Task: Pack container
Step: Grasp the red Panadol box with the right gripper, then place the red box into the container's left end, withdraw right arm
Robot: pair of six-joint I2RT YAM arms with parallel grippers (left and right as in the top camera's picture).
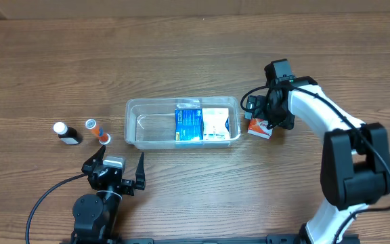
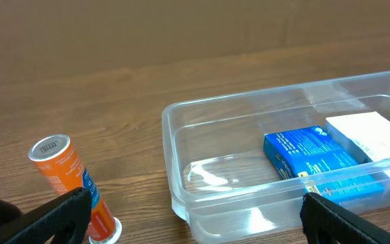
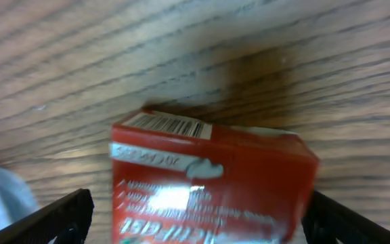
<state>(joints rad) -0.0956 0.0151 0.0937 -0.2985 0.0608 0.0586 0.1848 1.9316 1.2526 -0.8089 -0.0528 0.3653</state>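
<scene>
The clear plastic container (image 1: 135, 122) lies at the table's middle and also shows in the left wrist view (image 2: 181, 129). In it lie a blue box (image 1: 188, 123) and a white box (image 1: 216, 123), both at its right end. A red box (image 1: 257, 127) lies on the table just right of the container. My right gripper (image 1: 268, 122) is open right above it, one finger on each side (image 3: 195, 217). The red box (image 3: 215, 183) fills that view, blurred. My left gripper (image 1: 120, 159) is open and empty in front of the container's left end.
An orange tube (image 1: 97, 131) lies left of the container; it stands by my left finger in the left wrist view (image 2: 73, 186). A dark bottle with a white cap (image 1: 66, 133) lies further left. Black cables run along my arms.
</scene>
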